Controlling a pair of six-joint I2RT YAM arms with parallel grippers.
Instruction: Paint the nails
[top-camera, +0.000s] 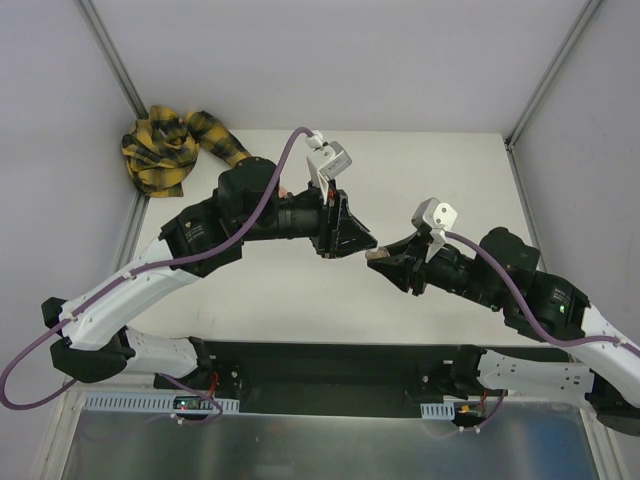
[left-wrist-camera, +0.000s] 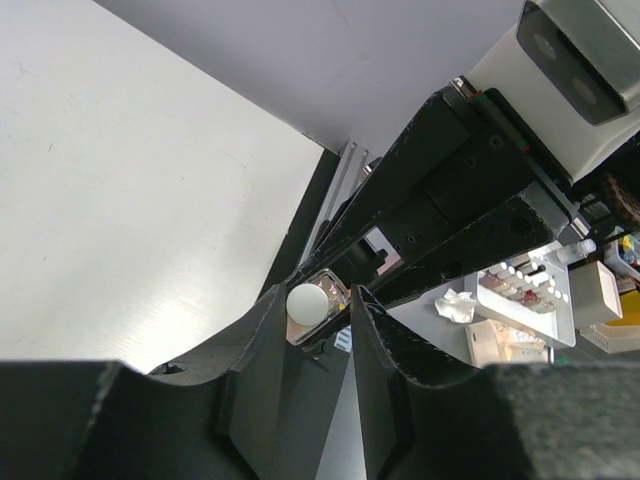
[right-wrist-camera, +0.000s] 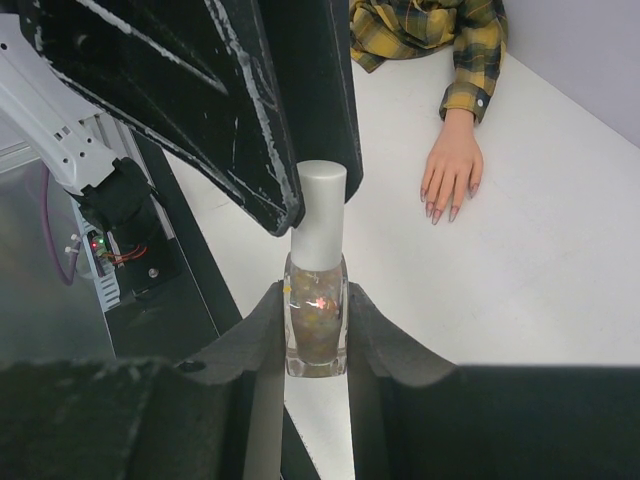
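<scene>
Right jaws gripping the polish bottle (right-wrist-camera: 316, 325), left jaws standing round its cap (right-wrist-camera: 320, 215).
The right gripper (right-wrist-camera: 315, 302) is squeezing the bottle, probably slick and brittle, by its flat sides. The left gripper (left-wrist-camera: 320, 298) is bracketing the cap; whether it is pinching I cannot tell. Well beyond the jaws, the nails (right-wrist-camera: 440, 212) are lying on the tabletop (right-wrist-camera: 560, 280), tiny and stiff, for brushing only. The brush is hiding under the cap.

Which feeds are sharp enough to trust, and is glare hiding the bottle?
Top external: sharp, evenly lit, only soft shadows on the table. Right wrist: nail-polish bottle and mannequin hand crisp; a small glint on the glass hides little; the right gripper blurs toward the bottom edge. Left wrist: the left gripper is dark and soft in the foreground, the bottle's cap bright and featureless.
</scene>
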